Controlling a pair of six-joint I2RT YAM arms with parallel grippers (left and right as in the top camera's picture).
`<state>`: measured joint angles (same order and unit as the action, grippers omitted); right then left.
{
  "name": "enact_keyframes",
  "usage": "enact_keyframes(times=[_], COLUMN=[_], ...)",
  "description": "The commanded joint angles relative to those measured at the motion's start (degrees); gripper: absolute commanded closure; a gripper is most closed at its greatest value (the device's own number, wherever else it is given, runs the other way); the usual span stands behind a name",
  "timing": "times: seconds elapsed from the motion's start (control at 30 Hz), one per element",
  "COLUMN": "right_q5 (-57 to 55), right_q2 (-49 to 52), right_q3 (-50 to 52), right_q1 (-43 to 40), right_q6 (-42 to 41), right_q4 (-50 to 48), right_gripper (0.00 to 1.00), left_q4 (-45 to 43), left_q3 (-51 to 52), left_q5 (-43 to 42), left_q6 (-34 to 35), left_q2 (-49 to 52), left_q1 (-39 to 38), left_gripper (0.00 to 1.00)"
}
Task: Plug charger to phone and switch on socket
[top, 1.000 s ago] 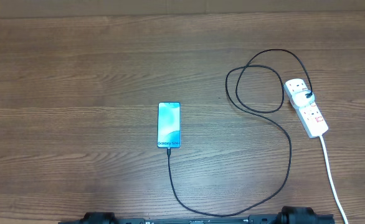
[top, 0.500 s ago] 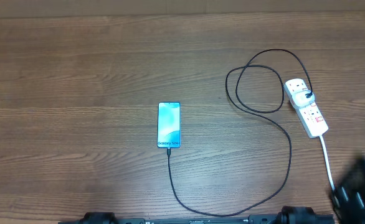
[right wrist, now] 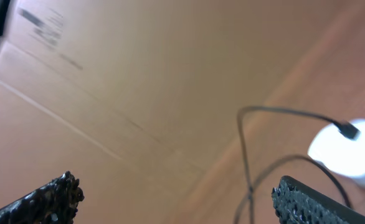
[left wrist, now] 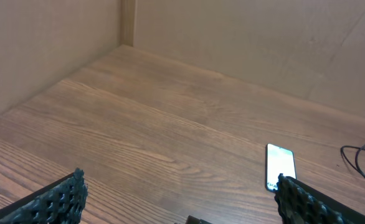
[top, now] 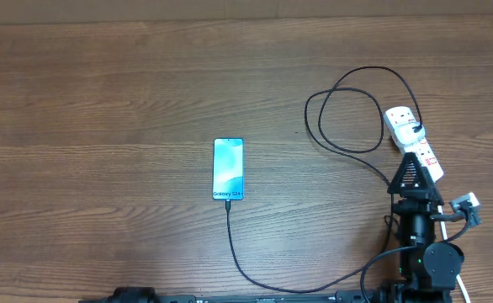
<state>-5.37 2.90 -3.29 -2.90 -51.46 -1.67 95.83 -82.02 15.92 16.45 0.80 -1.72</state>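
The phone [top: 228,169] lies screen-up at the table's middle, its light-blue screen lit; it also shows in the left wrist view [left wrist: 280,167]. The black charger cable [top: 389,210] runs from the phone's near edge, curves right and loops up to a white plug [top: 416,129] seated in the white socket strip [top: 400,120]. My right gripper [top: 409,168] hovers over the strip's near end, open and empty. In the right wrist view [right wrist: 185,199] the strip [right wrist: 350,155] and plug [right wrist: 350,130] are blurred. My left gripper [left wrist: 182,202] is open and empty, well short of the phone.
Cardboard walls [left wrist: 58,43] close off the table's far and left sides. The strip's white cord [top: 461,273] trails toward the near right edge beside my right arm [top: 421,240]. The cable loop [top: 347,109] lies left of the strip.
My right arm has come into the overhead view from the lower right and moved up over the strip's near end. Phone, cable and strip have not moved.
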Motion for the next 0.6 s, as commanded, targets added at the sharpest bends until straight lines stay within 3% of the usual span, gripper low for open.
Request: enact_keyframes(times=[0.0,0.13,0.23,0.57], right_q5=[-0.63,-2.78,-2.56,-2.54], right_q2=[-0.55,-0.55,-0.13,-0.13], right_q3=[2.45,2.84,2.82,2.82], right_q1=[0.37,0.35,0.26,0.26], right_q6=[-1.22,-1.18,3.98,3.93], right_q4=[-0.31,5.9,5.66,5.64], right_gripper=[0.0,0.0,0.0,0.0], left_q4=[-0.07,-0.07,-0.07,-0.09], left_q3=[0.07,0.07,0.07,0.07], left_q5=[0.61,0.59,0.59,0.55], left_q6=[0.72,0.72,0.72,0.74], left_q2=[-0.52,-0.52,-0.52,-0.52], left_q1=[0.61,0.61,0.63,0.63], left_gripper=[0.0,0.0,0.01,0.0])
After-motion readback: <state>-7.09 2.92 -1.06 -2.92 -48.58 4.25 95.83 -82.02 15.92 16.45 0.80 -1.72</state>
